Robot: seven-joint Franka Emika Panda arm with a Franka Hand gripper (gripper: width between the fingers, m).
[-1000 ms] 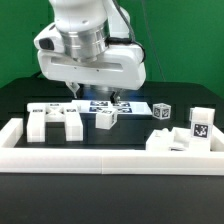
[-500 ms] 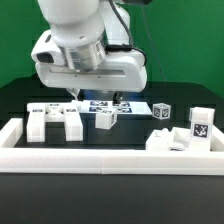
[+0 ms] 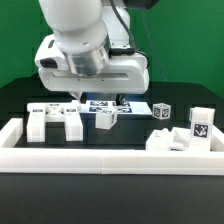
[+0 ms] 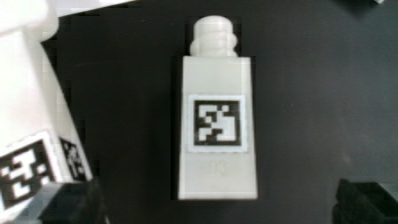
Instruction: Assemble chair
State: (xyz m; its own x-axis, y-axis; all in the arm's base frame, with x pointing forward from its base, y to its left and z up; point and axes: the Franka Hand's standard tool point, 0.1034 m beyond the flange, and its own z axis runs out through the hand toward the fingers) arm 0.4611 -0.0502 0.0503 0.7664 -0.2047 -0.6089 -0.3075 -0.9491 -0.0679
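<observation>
One white blocky plastic post [image 4: 217,120] is laid flat; the pincer [image 3: 98,101] is held wide apart above it, likely for grabbing.

white post [image 4: 217,75] with black-and-white square tag [image 4: 215,122], black table [image 4: 320,100]

A robotics lab: a robot arm [image 3: 88,45] over a black counter [image 3: 125,139], green backdrop [image 3: 190,50], a marker board [image 3: 139,106], tag-bearing chair parts [image 3: 198,126].
</observation>
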